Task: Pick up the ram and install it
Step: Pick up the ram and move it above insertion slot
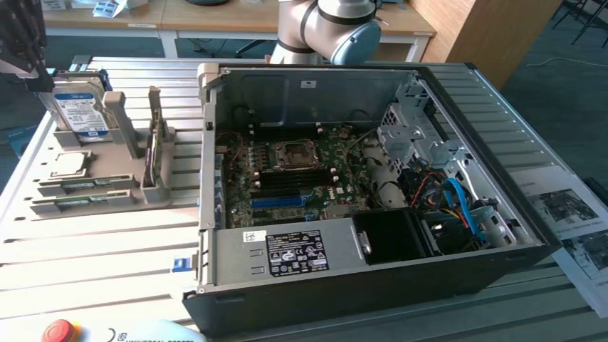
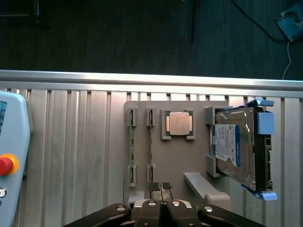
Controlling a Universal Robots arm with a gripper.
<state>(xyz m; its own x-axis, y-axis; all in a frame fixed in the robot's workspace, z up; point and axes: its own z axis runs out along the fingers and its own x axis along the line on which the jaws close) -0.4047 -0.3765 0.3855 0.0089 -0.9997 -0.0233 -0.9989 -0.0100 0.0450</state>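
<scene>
Two green ram sticks (image 2: 132, 146) (image 2: 150, 144) stand on edge side by side in slots of a grey holder (image 2: 189, 163). In the exterior view the sticks (image 1: 84, 187) lie at the near end of that holder (image 1: 114, 167), left of the open computer case (image 1: 380, 285). My gripper (image 2: 160, 187) hovers above the holder with its fingertips pressed together and nothing between them. It is nearest the end of the second ram stick, above it and apart from it. The motherboard's black slots (image 1: 283, 182) sit empty in the middle of the case.
The holder also carries a silver hard drive (image 2: 234, 149) with a blue-white label and a square processor (image 2: 179, 124). A teach pendant with a red button (image 2: 5, 164) lies beside it on the slatted metal table (image 2: 75, 142). A blue slot (image 1: 280, 201), cables and a power supply (image 1: 295, 253) fill the case.
</scene>
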